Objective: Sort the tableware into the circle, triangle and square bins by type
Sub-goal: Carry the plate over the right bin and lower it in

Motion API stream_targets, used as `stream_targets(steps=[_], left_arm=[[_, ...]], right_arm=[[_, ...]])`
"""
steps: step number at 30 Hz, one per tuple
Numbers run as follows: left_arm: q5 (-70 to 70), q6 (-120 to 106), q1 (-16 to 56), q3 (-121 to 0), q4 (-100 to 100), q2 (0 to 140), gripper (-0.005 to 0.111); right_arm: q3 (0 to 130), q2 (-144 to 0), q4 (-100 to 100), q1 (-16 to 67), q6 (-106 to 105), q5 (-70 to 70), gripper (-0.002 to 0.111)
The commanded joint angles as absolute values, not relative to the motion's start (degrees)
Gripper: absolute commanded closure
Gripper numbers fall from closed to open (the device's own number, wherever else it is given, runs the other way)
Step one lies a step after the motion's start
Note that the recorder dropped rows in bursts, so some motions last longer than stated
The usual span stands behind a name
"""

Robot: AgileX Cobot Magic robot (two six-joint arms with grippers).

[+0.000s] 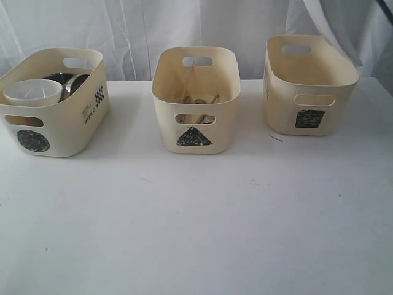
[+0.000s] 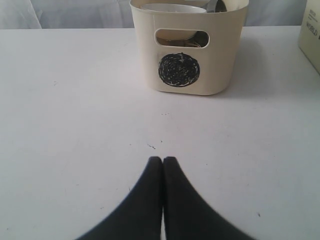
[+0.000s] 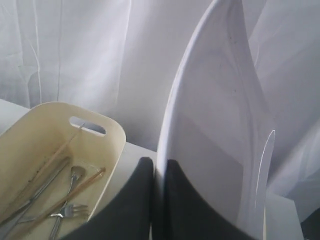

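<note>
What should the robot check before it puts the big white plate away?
1. Right gripper pinching the white plate: ok.
2. Plate lined up over the square bin: cannot tell.
3. Room in the square bin, nothing shows inside: ok.
4. Left gripper shut, low near the circle bin: ok.
5. Fork and chopsticks lying in the triangle bin: ok.

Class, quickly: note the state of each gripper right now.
Left gripper: closed, holding nothing.
Right gripper: closed on the white plate, gripping its edge.
</note>
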State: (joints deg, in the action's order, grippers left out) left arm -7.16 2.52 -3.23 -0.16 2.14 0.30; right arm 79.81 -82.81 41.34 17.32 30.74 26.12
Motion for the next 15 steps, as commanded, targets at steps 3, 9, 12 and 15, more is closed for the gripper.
stream_targets(steps=[3,9,12,15], left_arm=[[-7.3,2.8,-3.3,0.0,2.4,0.0,0.107],[-7.3,2.6,-3.3,0.0,2.4,0.0,0.107],[-7.3,2.6,-3.3,0.0,2.4,0.0,0.107],[-7.3,2.6,-3.3,0.0,2.4,0.0,0.107]], right_arm=[[86.1,-91.0,43.8,13.9,29.7,20.7,0.108],[89.6,-97.6,43.6,12.0,29.8,18.3,0.108],[90.9,-100.5,43.6,11.5,29.6,17.8,0.108],[90.9,-102.4,43.6,10.9,29.7,16.7,0.108]])
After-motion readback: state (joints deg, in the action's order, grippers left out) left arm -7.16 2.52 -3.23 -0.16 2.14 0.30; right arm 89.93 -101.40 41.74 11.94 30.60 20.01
